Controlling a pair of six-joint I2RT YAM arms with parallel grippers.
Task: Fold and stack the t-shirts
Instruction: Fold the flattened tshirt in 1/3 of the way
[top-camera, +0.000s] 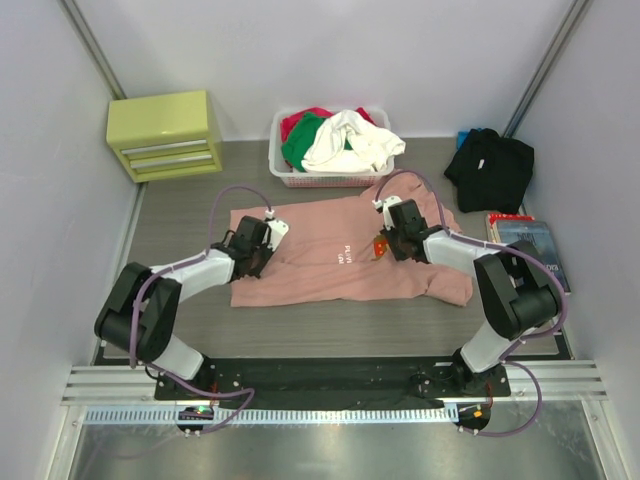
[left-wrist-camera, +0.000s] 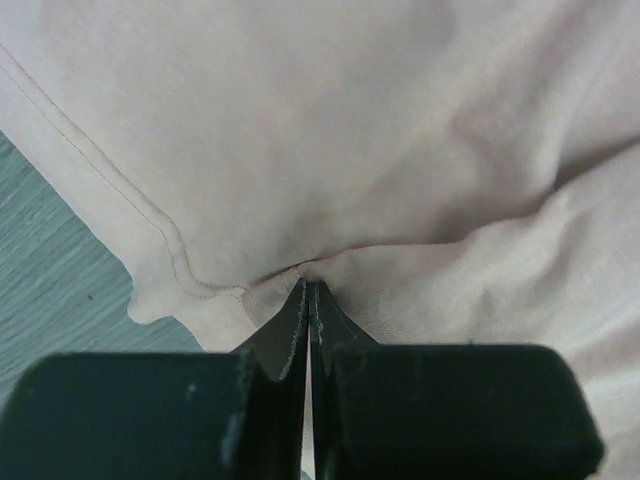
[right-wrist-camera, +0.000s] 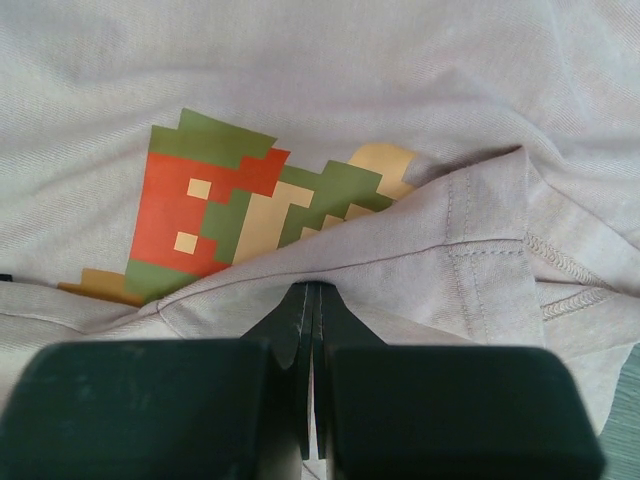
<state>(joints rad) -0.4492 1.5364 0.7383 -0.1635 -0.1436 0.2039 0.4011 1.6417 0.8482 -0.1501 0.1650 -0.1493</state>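
Grey table (top-camera: 180, 215) has the salmon-pink tee (top-camera: 320, 280) spread at centre, black tee (top-camera: 490, 165) at 2 o'clock. Left gripper (left-wrist-camera: 309, 300) and right gripper (right-wrist-camera: 311, 300) are both pinched closed on pink cloth. Move the 2 pinches together and level so your fold lands straight.

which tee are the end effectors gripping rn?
The salmon-pink t-shirt spread mid-table: left end effector and right end effector both pinch its cloth. The black t-shirt lies apart, far right; other clothes sit in the basket.

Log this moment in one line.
left fingers: shut on pink t-shirt | right fingers: shut on pink t-shirt | black t-shirt: crumpled, far right
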